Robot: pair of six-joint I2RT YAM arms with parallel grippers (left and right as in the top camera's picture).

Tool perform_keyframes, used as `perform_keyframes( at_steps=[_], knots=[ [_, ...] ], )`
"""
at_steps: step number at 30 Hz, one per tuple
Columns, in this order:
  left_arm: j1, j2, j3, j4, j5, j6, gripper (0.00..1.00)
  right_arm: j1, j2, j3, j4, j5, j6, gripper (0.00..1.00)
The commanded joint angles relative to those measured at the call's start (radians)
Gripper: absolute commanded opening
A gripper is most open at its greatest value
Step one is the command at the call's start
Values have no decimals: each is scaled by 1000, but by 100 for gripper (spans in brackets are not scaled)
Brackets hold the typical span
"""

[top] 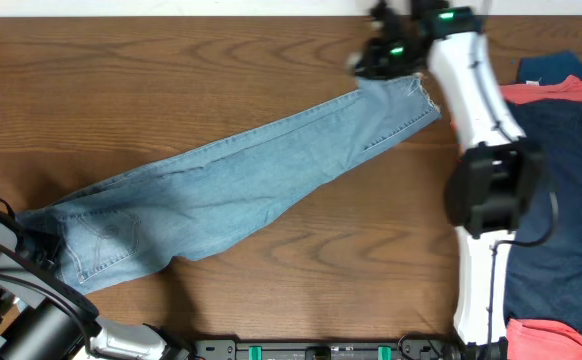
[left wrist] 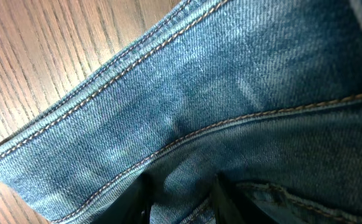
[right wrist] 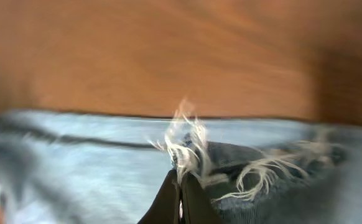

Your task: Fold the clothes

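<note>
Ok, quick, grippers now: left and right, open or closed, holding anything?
Left gripper: astride a fold of the jeans; whether it is clamped cannot be told.
Right gripper: closed on the jeans' frayed hem.

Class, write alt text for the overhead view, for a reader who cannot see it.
Light blue jeans lie stretched diagonally across a wooden table, waistband lower left, frayed hem upper right. The right gripper grips the hem, the left gripper the waistband. Navy, coral-red and teal garments are piled at the right edge.
</note>
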Motion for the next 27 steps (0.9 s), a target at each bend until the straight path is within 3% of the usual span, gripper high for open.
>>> perform_keyframes(
  at_steps=[1, 5, 6, 7, 8, 9, 16, 17, 23, 27],
  knots=[
    [-2, 21, -3, 7, 18, -9, 34, 158, -15, 2, 24, -100, -25, 1],
    [-2, 21, -3, 6, 18, -8, 37, 317, -15, 2, 68, -121, -58, 1],
    [-2, 21, -3, 7, 18, -8, 37, 357, -15, 2, 75, -111, -86, 12],
    [-2, 21, -3, 7, 18, -8, 37, 392, -15, 5, 78, -76, -99, 34],
    [-2, 21, -3, 7, 18, -8, 38, 420, -15, 12, 78, -13, -98, 44],
    [-2, 21, -3, 7, 18, -7, 38, 439, -15, 19, 77, 50, -93, 48],
    [-2, 21, -3, 9, 18, -6, 38, 401, -15, 89, 47, 315, -43, 50],
    [-2, 21, -3, 11, 19, -6, 38, 379, -15, 89, 46, 332, -43, 54],
    [-2, 21, -3, 14, 22, -6, 38, 252, -3, 38, 66, 317, -104, 54],
    [-2, 21, -3, 15, 22, -6, 38, 213, 36, 10, 83, 232, -249, 57]
  ],
)
